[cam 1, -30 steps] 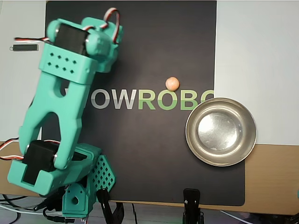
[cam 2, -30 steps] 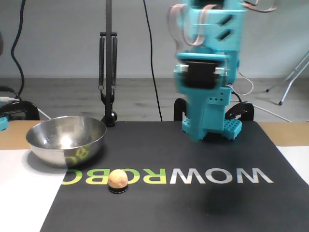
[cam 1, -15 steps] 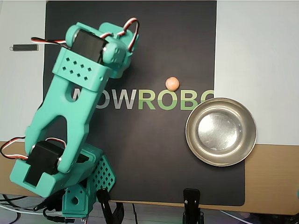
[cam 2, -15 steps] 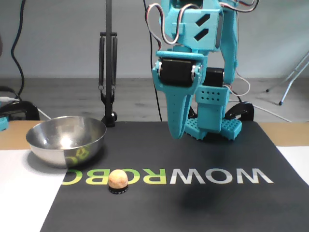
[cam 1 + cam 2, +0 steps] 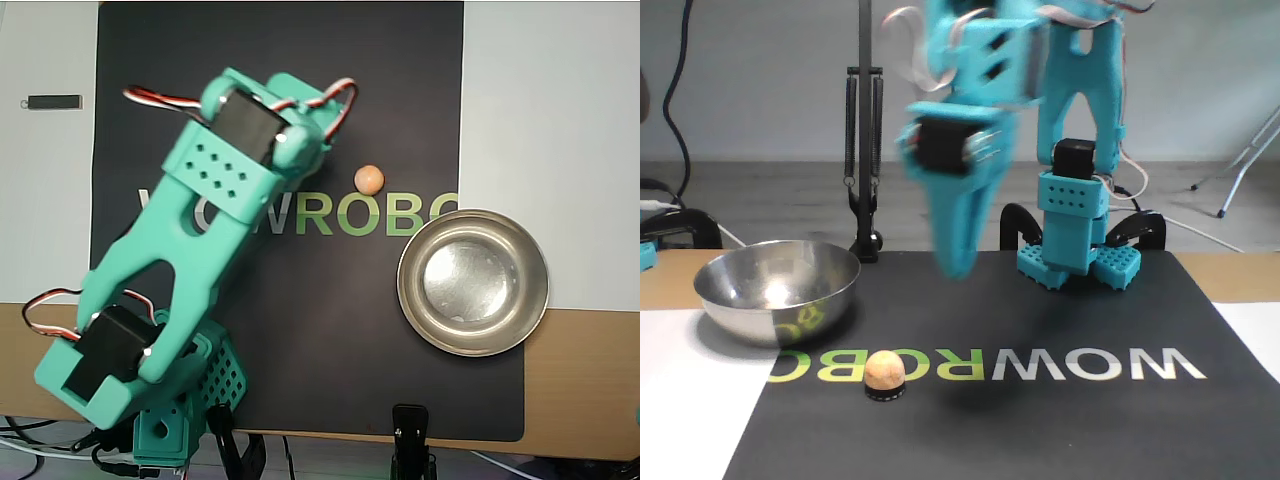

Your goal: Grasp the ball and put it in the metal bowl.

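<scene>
- Hanging above the black mat [image 5: 400, 90], your turquoise arm [image 5: 190, 260] reached from its base [image 5: 180, 420] at about 7 o'clock in the overhead view up toward 1 o'clock, its wrist end over the first letters of the printed logo [image 5: 370, 214].
- In the fixed view your gripper [image 5: 955, 262] showed as a blurred turquoise wedge pointing down, well clear of the mat, up and to the right of the ball [image 5: 884, 370].
- You could not tell from either view how wide the jaws stood: motion blur smeared them in the fixed view and the wrist covered them from overhead. Nothing could be seen held in them.
- The ball [image 5: 369, 179], small and peach-orange, sat on the mat just above the green letters in the overhead view, at roughly 3 o'clock from the wrist end and apart from it.
- In the fixed view the ball rested on a small dark ring in front of the logo.
- The metal bowl [image 5: 473, 283] stood at about 5 o'clock from the ball in the overhead view, near it but not touching, its rim overlapping the mat's right edge.
- In the fixed view the metal bowl [image 5: 777, 290] lay at the left, at about 10 o'clock from the ball.
- A black clamp [image 5: 410, 440] gripped the mat's lower edge in the overhead view, at 6 o'clock.
</scene>
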### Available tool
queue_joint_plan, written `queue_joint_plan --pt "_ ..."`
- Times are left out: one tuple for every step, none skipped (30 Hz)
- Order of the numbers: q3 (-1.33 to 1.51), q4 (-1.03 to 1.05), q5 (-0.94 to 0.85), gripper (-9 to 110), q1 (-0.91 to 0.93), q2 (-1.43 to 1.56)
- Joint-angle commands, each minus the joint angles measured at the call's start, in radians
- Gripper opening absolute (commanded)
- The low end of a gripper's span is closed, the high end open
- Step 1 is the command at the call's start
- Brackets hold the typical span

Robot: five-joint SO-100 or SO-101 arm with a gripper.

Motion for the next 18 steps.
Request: queue_joint_plan --pt "-0.043 -0.006 0.002 0 0.021 -0.011" --pt "-0.043 -0.006 0.002 0 0.029 -0.018" --pt "-0.043 -0.006 0.002 0 0.038 -0.026" --pt "-0.043 -0.006 0.002 0 0.048 -0.032" --pt "-0.043 -0.006 0.002 0 0.055 -0.037" --pt "-0.049 -0.006 0.002 0 0.063 -0.043" --pt "-0.055 -0.006 0.002 0 0.072 -0.049" --pt "-0.063 -0.006 0.002 0 0.083 -0.055" --pt "-0.072 -0.006 0.002 0 0.092 -0.063" --pt "-0.083 -0.006 0.002 0 0.101 -0.069" --pt "-0.092 -0.006 0.002 0 0.109 -0.077" --pt "-0.101 -0.006 0.002 0 0.117 -0.083" --pt "-0.110 -0.006 0.002 0 0.124 -0.087" --pt "-0.121 -0.006 0.002 0 0.132 -0.094" --pt "-0.129 -0.006 0.002 0 0.138 -0.097" --pt "-0.135 -0.006 0.002 0 0.146 -0.100" --pt "-0.141 -0.006 0.002 0 0.152 -0.101" --pt "-0.146 -0.006 0.002 0 0.158 -0.106"
